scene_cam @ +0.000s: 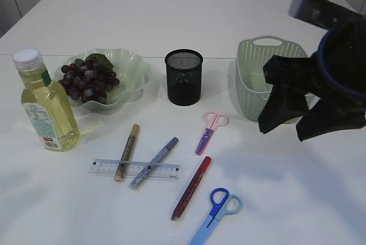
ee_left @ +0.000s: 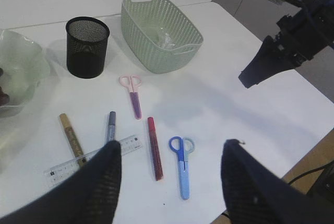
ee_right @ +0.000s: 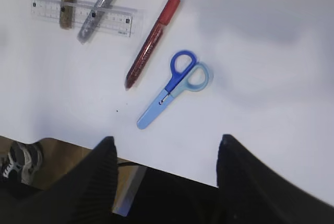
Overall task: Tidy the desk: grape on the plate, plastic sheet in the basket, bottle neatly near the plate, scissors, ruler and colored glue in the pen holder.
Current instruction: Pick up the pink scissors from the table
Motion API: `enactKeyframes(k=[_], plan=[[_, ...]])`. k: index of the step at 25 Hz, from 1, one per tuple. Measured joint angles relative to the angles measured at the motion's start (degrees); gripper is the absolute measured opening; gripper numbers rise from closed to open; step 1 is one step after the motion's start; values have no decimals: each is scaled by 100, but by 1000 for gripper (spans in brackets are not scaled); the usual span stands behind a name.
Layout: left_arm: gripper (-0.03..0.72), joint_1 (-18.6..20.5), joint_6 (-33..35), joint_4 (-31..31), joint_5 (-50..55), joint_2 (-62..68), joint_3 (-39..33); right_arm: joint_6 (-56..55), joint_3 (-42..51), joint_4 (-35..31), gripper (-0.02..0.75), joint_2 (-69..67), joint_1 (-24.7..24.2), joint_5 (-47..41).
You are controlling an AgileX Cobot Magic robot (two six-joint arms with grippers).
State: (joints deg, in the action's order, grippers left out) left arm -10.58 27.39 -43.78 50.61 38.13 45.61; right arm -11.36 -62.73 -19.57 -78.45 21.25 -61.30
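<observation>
Dark grapes (scene_cam: 88,79) lie on the green wavy plate (scene_cam: 130,65), with the yellow bottle (scene_cam: 46,108) upright to its left. A crumpled clear plastic sheet (ee_left: 164,38) lies inside the green basket (scene_cam: 254,76). On the table lie pink scissors (scene_cam: 210,131), blue scissors (scene_cam: 218,212), a clear ruler (scene_cam: 134,169) and gold (scene_cam: 127,151), silver (scene_cam: 154,162) and red (scene_cam: 191,188) glue sticks. The black mesh pen holder (scene_cam: 183,76) stands behind them. My right gripper (scene_cam: 284,132) hangs open and empty in front of the basket. My left gripper (ee_left: 172,144) hovers open and empty high in front of the blue scissors (ee_left: 182,169).
The gold and silver glue sticks lie across the ruler. The table's front edge (ee_right: 172,153) runs just below the blue scissors (ee_right: 172,91), with dark floor and a shoe beyond it. In the left wrist view the right arm (ee_left: 292,41) hangs right of the basket.
</observation>
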Motion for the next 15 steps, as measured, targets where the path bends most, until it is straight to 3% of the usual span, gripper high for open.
enactKeyframes(k=[6, 15], plan=[[442, 0, 0, 0, 80, 0, 0, -64, -34, -485, 473, -358, 0, 469], [442, 0, 0, 0, 113, 0, 0, -140, -54, -675, 473, -542, 13, 1490]])
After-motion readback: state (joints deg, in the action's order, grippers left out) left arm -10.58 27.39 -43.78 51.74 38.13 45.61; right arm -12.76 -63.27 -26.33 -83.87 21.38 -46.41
